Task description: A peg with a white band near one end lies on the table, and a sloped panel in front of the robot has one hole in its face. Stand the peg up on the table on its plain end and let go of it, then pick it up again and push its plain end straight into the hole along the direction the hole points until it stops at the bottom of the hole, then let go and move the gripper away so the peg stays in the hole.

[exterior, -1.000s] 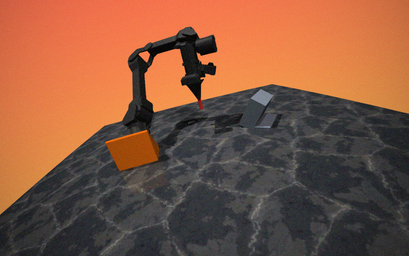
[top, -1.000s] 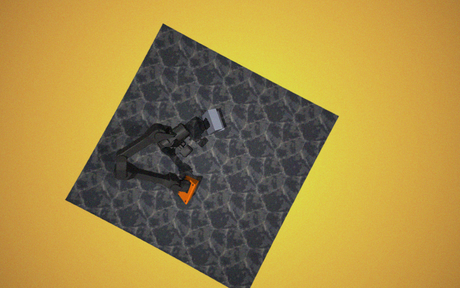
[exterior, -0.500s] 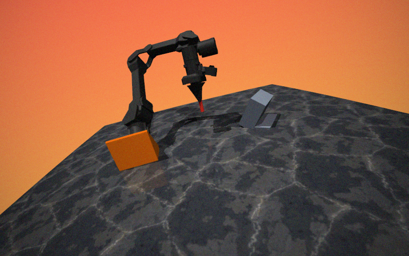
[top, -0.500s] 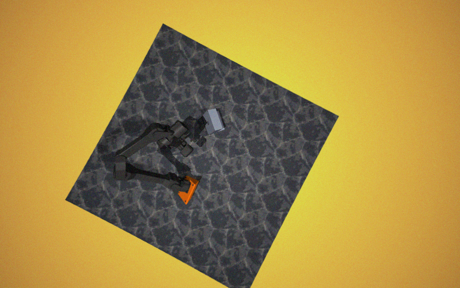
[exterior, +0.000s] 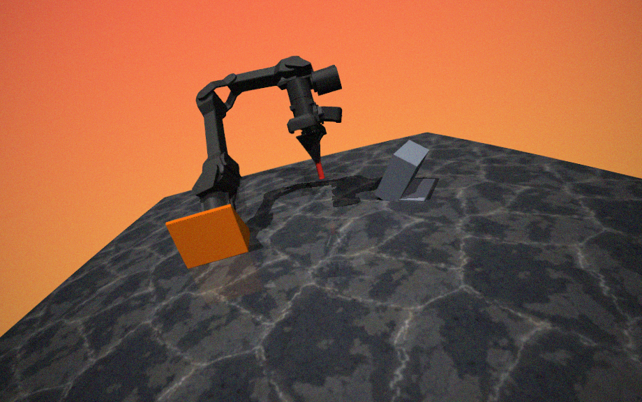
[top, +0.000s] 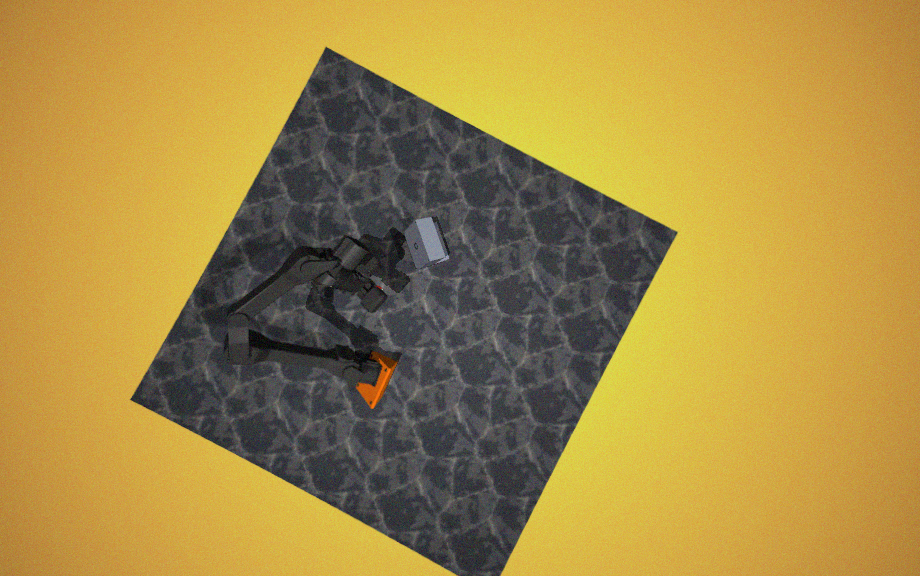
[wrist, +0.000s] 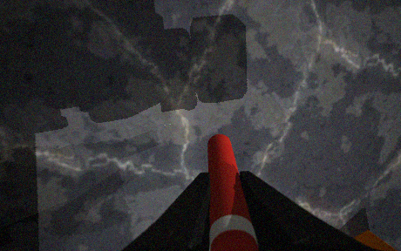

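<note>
The red peg (exterior: 319, 170) (wrist: 222, 163) is held between the fingers of my gripper (exterior: 318, 162) (wrist: 224, 180), which is shut on it. Its plain end points down, away from the fingers, and its white band lies nearer the palm in the wrist view. The peg is close to upright, slightly tilted in the exterior view, and hangs above the table (top: 516, 379) (exterior: 379, 326) with a gap below it. The sloped grey panel (top: 431, 240) (exterior: 398, 177) stands apart from the peg. Its hole (top: 415, 246) shows as a small dark ring in the top view and is hidden in the exterior view.
An orange wedge-shaped block (top: 383, 386) (exterior: 207, 236) stands beside the arm's base; a corner of orange shows at the lower right of the wrist view. The arm's dark shadow falls across the table near the panel's foot.
</note>
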{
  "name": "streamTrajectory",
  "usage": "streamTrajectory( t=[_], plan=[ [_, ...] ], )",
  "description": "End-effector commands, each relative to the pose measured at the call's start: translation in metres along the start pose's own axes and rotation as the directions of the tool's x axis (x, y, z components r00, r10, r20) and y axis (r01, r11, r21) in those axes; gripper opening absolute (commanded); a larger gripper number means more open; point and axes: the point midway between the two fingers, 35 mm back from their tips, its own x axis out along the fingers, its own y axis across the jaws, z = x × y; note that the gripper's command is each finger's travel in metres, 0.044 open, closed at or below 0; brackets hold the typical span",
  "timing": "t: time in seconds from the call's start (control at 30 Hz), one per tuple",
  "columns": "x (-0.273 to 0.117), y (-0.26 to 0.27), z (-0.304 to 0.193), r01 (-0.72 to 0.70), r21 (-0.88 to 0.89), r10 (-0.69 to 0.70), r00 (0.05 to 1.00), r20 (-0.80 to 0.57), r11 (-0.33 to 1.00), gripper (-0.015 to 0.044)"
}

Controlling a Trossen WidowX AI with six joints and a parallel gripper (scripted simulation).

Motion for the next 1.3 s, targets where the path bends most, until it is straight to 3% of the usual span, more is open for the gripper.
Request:
streamTrajectory(
  t=[0.0, 1.27],
  plan=[
    [0.000, 0.000, 0.001, 0.030, -0.001, -0.030, 0.999, 0.026, 1.000, 0.0000],
    [0.005, 0.008, 0.029, 0.252, 0.045, -0.253, 0.911, 0.325, 0.967, 0.0000]
  ],
)
